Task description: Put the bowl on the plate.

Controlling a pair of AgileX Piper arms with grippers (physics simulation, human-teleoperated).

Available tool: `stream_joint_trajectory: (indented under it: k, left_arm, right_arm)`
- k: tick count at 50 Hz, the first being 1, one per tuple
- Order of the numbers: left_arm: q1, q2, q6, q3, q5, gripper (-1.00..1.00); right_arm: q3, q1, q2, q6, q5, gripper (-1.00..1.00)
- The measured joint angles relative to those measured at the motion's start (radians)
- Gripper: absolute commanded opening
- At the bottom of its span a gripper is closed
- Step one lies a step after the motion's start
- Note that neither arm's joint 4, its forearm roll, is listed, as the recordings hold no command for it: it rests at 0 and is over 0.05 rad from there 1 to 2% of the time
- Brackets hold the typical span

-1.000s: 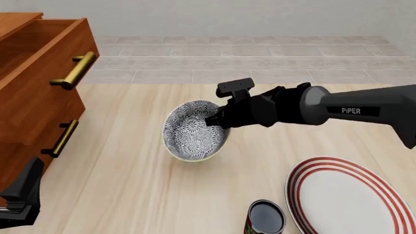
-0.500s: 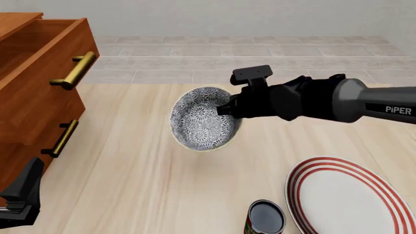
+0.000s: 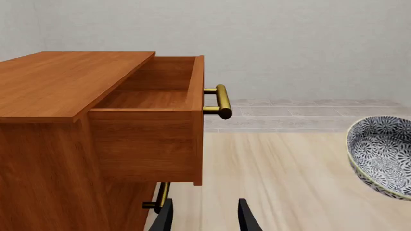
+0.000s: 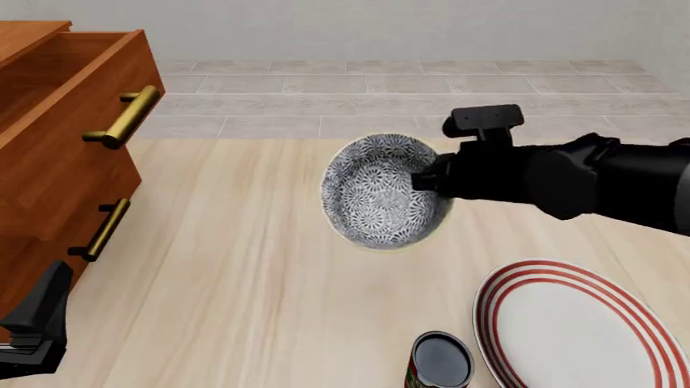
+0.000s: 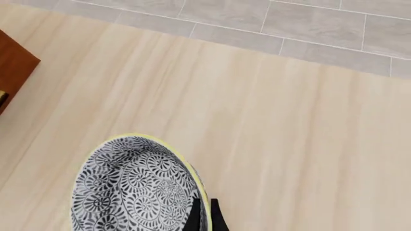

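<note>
The grey-blue patterned bowl (image 4: 383,192) hangs tilted above the table, its opening turned toward the camera. My right gripper (image 4: 424,181) is shut on the bowl's right rim, reaching in from the right. In the right wrist view the bowl (image 5: 138,187) fills the lower part, with my right gripper (image 5: 204,217) pinching its pale rim. The white plate (image 4: 577,323) with red rings lies on the table at the front right, below and to the right of the bowl. My left gripper (image 3: 204,216) is open near the dresser's lower drawer; the bowl (image 3: 382,155) shows at that view's edge.
A wooden dresser (image 4: 65,153) with an open top drawer and brass handles (image 4: 124,117) stands at the left. A small dark can (image 4: 440,361) stands at the front edge, just left of the plate. My left arm (image 4: 32,323) rests at the front left corner.
My right gripper has lifted the bowl off the table and carried it to the right, toward the plate. The left arm has stayed still.
</note>
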Motion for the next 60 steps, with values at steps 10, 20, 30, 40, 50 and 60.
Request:
stream_joint_trajectory:
  k: [10,20,30,40,50,60]
  left_arm:
    - [0.0,0.0,0.0,0.0,0.0,1.0]
    - [0.0,0.0,0.0,0.0,0.0,1.0]
    - [0.0,0.0,0.0,0.0,0.0,1.0]
    - [0.0,0.0,0.0,0.0,0.0,1.0]
    - [0.0,0.0,0.0,0.0,0.0,1.0]
    - [0.0,0.0,0.0,0.0,0.0,1.0]
  right_arm:
    - [0.086,-0.05,-0.11,0.01,0.014,-1.0]
    - [0.146,-0.114,-0.22,0.003,0.069,-1.0]
    - [0.18,-0.187,-0.325,-0.016,0.149,-1.0]
    - [0.229,-0.266,-0.446,-0.032,0.234,-1.0]
    - [0.278,-0.33,-0.549,-0.038,0.303,-1.0]
    - [0.317,-0.384,-0.621,-0.046,0.367,-1.0]
